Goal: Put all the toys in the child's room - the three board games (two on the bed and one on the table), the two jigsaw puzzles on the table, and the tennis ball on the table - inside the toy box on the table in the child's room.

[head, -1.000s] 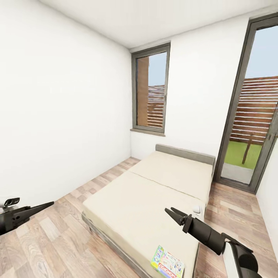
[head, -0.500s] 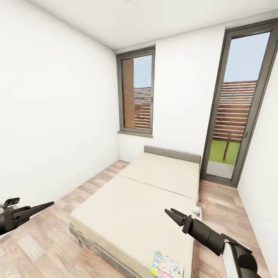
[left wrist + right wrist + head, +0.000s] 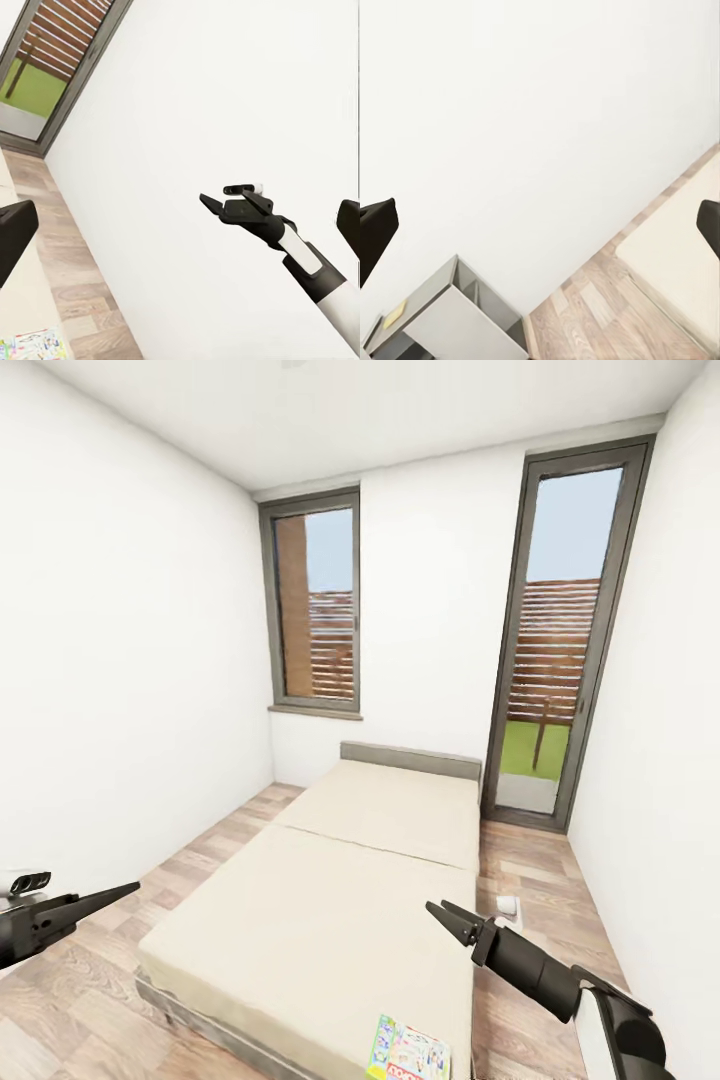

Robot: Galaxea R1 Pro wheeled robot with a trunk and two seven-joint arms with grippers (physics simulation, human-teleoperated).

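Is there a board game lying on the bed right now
Yes, in the head view a colourful board game lies flat on the beige mattress of the bed, near its foot end and close to the right gripper.

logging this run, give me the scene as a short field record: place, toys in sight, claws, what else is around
place: bedroom with a wood floor
bed: beige mattress, grey headboard
board game: flat on the bed's near corner, bright printed cover
left claw: holds nothing, over the floor
right claw: open, holds nothing, over the bed's right edge
glass door: right of the headboard
window: above the headboard's left
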